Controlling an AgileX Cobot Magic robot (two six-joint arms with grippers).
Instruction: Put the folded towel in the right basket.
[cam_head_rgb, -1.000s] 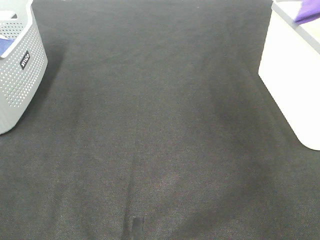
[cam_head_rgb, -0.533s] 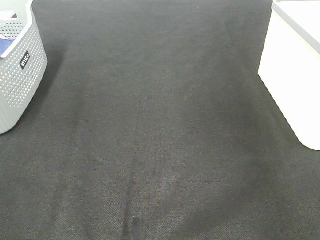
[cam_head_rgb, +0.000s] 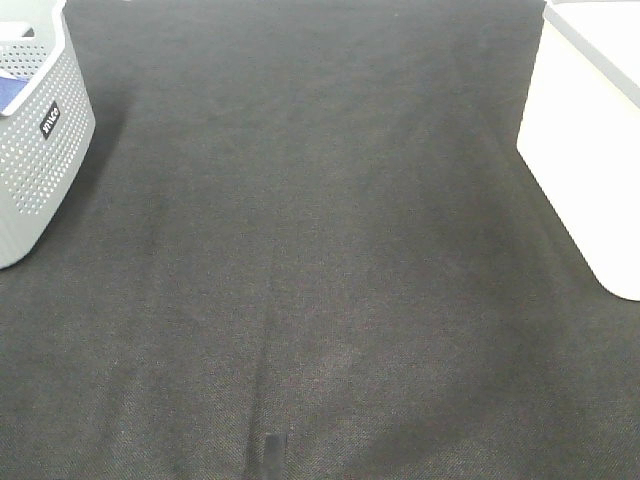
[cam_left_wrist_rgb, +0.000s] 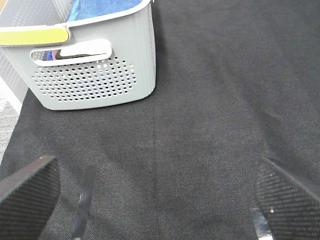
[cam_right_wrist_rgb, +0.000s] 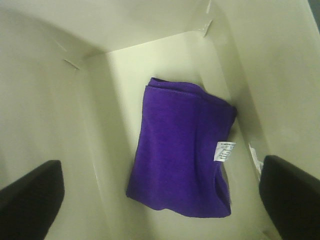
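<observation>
The right end effector (cam_right_wrist_rgb: 160, 196) has its two dark textured fingers (cam_right_wrist_rgb: 31, 196) spread wide apart and holds nothing. It hangs over the inside of the white plastic basket (cam_right_wrist_rgb: 45, 90). Below it the folded purple towel (cam_right_wrist_rgb: 182, 160) lies flat on the basket's floor, close to one side wall. A small white label (cam_right_wrist_rgb: 224, 151) shows near one of the towel's edges. Nothing touches the towel.

The left end effector (cam_left_wrist_rgb: 159, 197) is also spread wide with nothing between its fingers. It is above the counter covered in black woven cloth (cam_head_rgb: 320, 250). Ahead of it stands a grey perforated plastic basket (cam_left_wrist_rgb: 100, 75) with a cut-out handle. A blue cloth (cam_left_wrist_rgb: 107, 6) lies inside this basket, and a yellow-green strip (cam_left_wrist_rgb: 32, 36) rests along its rim.

In the high view neither arm shows. The grey basket sits at the left edge of the counter and the white basket at the right edge, well apart.
</observation>
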